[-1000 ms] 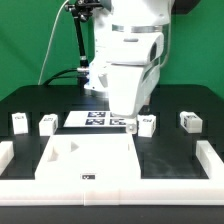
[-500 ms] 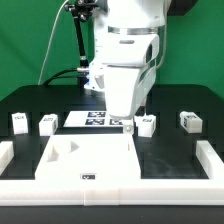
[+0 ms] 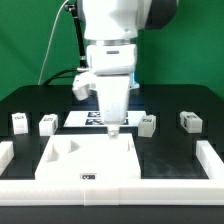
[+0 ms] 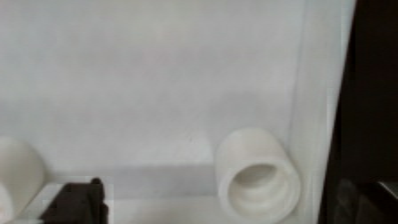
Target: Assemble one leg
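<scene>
"Leg (image 3: pixel 147 124) nearest your gripper (image 3: pixel 113 128): where do you put it?"

"I have it on the black table (image 3: pixel 170 103), just beside the gripper on the exterior view's right. It sits close to the back edge of the tabletop (image 3: pixel 90 165) and off the end of the marker board (image 3: pixel 90 118). The other legs (image 3: pixel 46 124) (image 3: pixel 18 122) (image 3: pixel 189 121) lie farther out along the same row, so this is the one I'd go for."

"And the gripper itself?"

"It points straight down over the tabletop's rear edge. In the wrist view I see the dark fingertips (image 4: pixel 75 200) spread wide. Only white tabletop and a round socket (image 4: pixel 258 178) show between them, so I read the jaws as parted and carrying nothing."

"Which way does the post run?"

"That I can't settle. A plain face looks toward the exterior camera and it sits a little skewed. It's too small for me to tell whether the long axis runs away from the camera or across. The wrist camera doesn't show it at all."

"So the move?"

"My judgement is a short sideways shift toward the exterior view's right, then down. I'd want the leg in the wrist view before choosing the jaw angle, since closing along the long axis would likely miss the grip."
</scene>
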Motion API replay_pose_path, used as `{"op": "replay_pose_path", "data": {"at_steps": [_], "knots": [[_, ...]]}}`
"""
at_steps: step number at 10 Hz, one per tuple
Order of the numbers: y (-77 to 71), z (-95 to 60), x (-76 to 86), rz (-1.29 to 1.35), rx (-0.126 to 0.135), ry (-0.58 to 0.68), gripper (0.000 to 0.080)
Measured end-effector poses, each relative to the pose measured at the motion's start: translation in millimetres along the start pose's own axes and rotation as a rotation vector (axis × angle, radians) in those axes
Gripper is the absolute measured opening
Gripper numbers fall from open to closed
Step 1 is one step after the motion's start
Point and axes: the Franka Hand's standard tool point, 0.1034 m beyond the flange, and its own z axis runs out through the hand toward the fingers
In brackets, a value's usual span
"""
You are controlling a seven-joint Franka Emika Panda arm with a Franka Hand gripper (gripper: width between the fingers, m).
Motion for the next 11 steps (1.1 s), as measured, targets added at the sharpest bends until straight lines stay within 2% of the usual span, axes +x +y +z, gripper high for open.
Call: {"op": "replay_pose_path", "data": {"at_steps": [4,5,7,11], "knots": [[-0.7,2.5,0.1,0.009,0.004,-0.001,0.0649],[-4.6,9.6,-5.3,-0.004,0.001,0.001,0.0649],[-19.5,25.9,-14.9,0.016,0.020,0.007,0.0649],[-27.2,43.6,-17.0,0.026,0.045,0.014,0.0649]]}}
